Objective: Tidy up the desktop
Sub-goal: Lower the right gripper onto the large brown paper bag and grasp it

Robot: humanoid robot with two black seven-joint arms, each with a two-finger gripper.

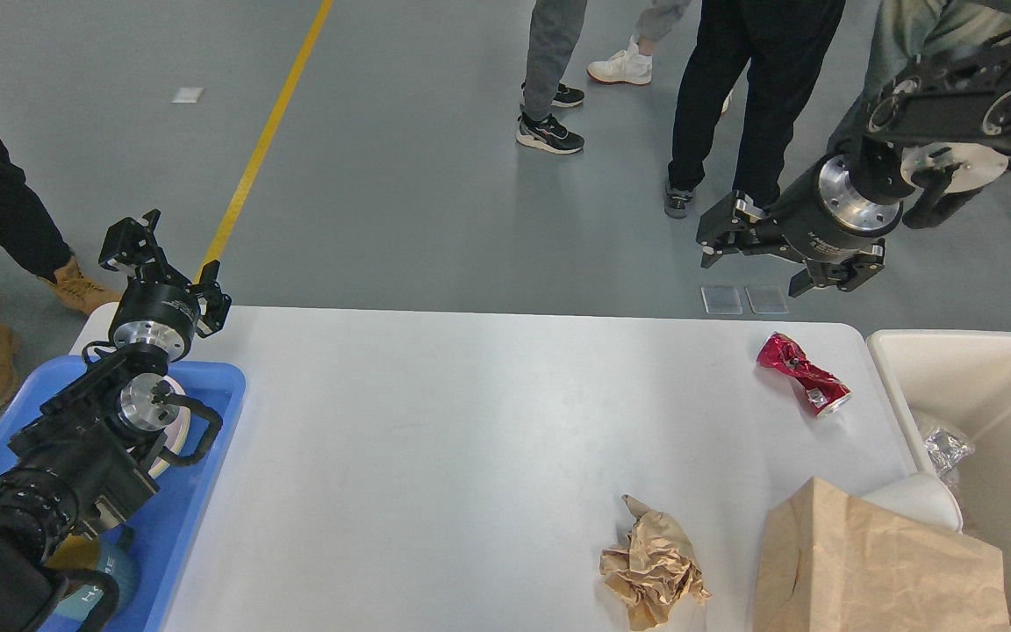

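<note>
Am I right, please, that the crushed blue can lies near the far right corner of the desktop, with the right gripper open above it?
Not quite: the crushed can is red, not blue, as the head view shows. It does lie near the far right corner of the desktop, with the right gripper open above it.

Open industrial or lab-type hall — a smooth grey floor [400, 175] is seen, marked with a yellow line [264, 140]. Several standing people [760, 96] in street shoes are gathered beyond a white desktop [470, 439] set up as a test station — blue tray [198, 491] at one end, cream bin [988, 386] at the other.
</note>
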